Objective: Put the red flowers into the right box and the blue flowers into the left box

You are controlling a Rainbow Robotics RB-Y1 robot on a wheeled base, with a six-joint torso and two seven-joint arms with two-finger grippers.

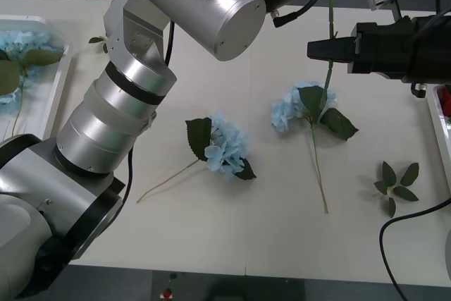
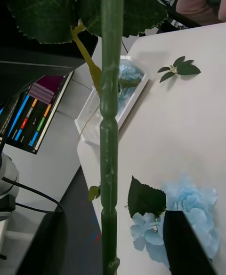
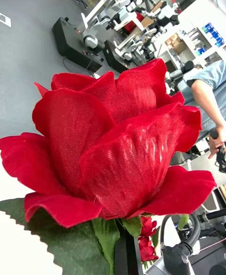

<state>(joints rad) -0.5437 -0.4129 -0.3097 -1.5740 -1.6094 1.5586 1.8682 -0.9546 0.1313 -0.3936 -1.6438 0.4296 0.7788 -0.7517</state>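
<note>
While the right gripper is closing on a green stem above mid-table, you've got the rose hard up against the left wrist camera; the left gripper's state I can't tell, its arm reaching across the table's far side. Below the right gripper lie two blue flowers on the table, one just under the stem. More blue flowers sit in the left box. The right box is at the table's right edge, a leaf sprig near it.
</note>
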